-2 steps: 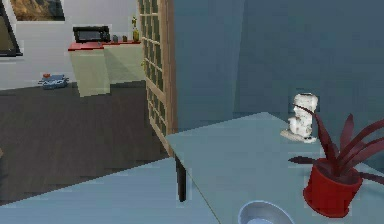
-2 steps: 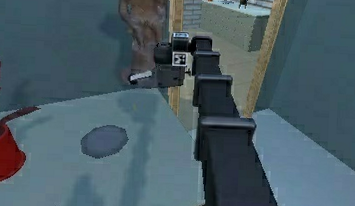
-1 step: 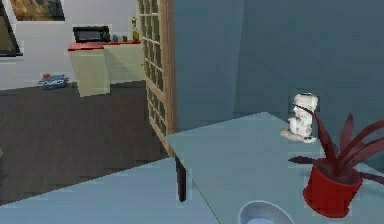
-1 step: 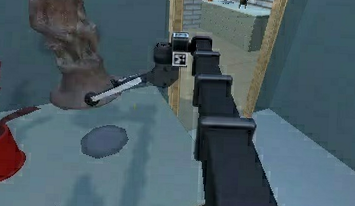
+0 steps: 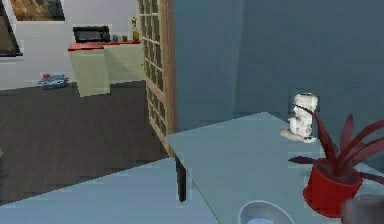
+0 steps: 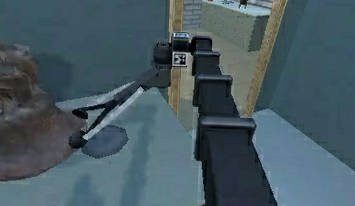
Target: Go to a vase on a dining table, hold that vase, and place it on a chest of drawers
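A pale blue-grey tabletop (image 5: 230, 160) fills the near part of the forward view. On it at the right stands a red pot with long reddish leaves (image 5: 333, 180), and behind it a small white figure (image 5: 303, 117). In the arm side view the dark arm (image 6: 219, 133) reaches out over the same tabletop (image 6: 153, 170). My gripper (image 6: 77, 127) points down and left, its thin fingers (image 6: 110, 106) ending beside a big brown-red mass (image 6: 20, 109) at the left edge. I cannot tell whether the gripper holds anything.
A white bowl rim (image 5: 265, 213) shows at the forward view's bottom edge. A wooden door frame (image 5: 165, 70) with blue walls stands beyond the table, dark floor (image 5: 70, 130) to its left. Far off are counters (image 5: 95, 65) with a microwave (image 5: 92, 35). A doorway (image 6: 228, 43) lies beyond the arm.
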Robot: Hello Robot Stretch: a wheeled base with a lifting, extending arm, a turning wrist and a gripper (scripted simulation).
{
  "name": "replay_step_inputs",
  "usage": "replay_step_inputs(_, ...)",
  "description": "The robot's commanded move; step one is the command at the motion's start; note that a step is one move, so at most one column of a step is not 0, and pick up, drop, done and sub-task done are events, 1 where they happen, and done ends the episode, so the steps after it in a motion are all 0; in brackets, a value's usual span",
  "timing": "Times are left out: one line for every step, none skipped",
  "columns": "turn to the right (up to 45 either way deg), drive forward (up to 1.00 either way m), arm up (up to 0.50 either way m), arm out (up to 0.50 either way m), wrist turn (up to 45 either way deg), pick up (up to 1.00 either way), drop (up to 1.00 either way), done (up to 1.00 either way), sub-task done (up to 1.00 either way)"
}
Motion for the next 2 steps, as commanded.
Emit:
replay_step_inputs(0.0, 0.00, 0.00, 0.00, -18.0, 0.00, 0.00, 0.00, 0.00)
replay_step_inputs(0.0, 0.00, 0.00, -0.32, 0.0, 0.00, 0.00, 0.00, 0.00)
